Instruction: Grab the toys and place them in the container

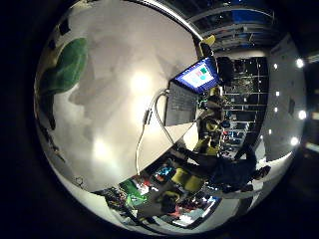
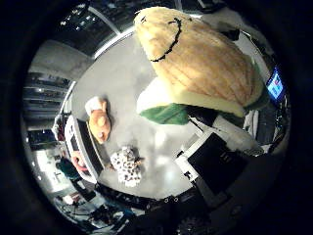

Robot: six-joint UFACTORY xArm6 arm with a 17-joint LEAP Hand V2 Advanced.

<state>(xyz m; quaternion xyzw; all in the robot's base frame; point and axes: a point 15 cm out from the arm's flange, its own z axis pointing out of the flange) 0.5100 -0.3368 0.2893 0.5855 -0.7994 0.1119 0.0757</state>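
A big tan sandwich plush (image 2: 200, 58) with a stitched smile, a white layer and a green lettuce layer (image 2: 168, 113) fills much of the thumb side view, close to my palm and well above the table. My right hand (image 2: 212, 164) shows as a white and black finger reaching up against the plush's underside, curled on it. The plush's green edge (image 1: 65, 67) also shows in the little finger side view. Down on the grey table (image 2: 122, 83) lie an orange and white toy (image 2: 99, 125) and a spotted white toy (image 2: 127, 166).
A long dark bin with a white rim (image 2: 80, 142) stands at the table's edge beside the orange toy. An open laptop (image 1: 192, 84) sits near another table edge, and a person is seated beyond it. Shelves and room clutter lie past the table.
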